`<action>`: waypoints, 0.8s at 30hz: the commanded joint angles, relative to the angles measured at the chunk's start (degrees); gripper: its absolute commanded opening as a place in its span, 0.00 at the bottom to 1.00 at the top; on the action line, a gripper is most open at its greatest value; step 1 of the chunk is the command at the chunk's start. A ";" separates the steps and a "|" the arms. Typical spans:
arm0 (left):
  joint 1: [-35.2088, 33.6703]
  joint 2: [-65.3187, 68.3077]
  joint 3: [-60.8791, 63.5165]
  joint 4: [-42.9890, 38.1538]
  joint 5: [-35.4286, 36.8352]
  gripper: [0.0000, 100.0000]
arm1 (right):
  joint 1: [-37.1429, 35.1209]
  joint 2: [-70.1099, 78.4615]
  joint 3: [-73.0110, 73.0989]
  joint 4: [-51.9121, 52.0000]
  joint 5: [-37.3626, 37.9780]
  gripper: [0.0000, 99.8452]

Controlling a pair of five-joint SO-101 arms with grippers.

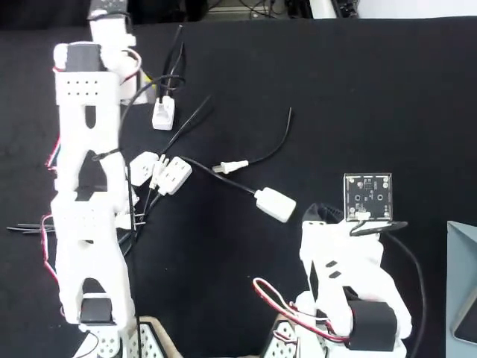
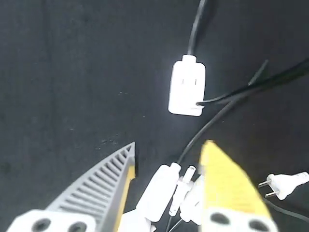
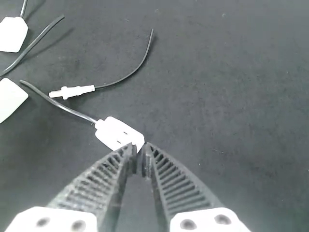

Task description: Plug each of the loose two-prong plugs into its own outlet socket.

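Right gripper [image 3: 140, 155]: ribbed grey fingers pressed together with nothing between them, tips just beside a smooth white rectangular socket [image 3: 119, 134] on a thin black cord. Farther out, a loose two-prong plug [image 3: 72, 90] lies flat on the matte black cloth [image 3: 231, 72].

Left gripper [image 2: 170, 145]: spread apart, one finger ribbed grey and one yellow, over a white socket cluster [image 2: 161, 191]. A far socket [image 2: 187, 88], boxy in shape, lies beyond.

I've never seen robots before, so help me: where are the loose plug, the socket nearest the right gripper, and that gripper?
loose plug [image 3: 72, 90], right wrist view, its white body.
socket [image 3: 119, 134], right wrist view, its top face.
right gripper [image 3: 139, 150], right wrist view, midway between fingertips.
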 commanded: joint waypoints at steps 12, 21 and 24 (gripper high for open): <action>-1.63 -40.53 24.04 0.53 0.00 0.19 | -8.00 12.70 -8.31 -2.81 -3.25 0.03; -1.98 -66.29 53.49 -3.78 0.09 0.18 | -12.40 28.70 -16.13 -6.15 -8.97 0.03; -1.98 -75.60 65.89 -8.70 0.26 0.18 | -14.95 32.31 -16.48 -7.91 -8.97 0.03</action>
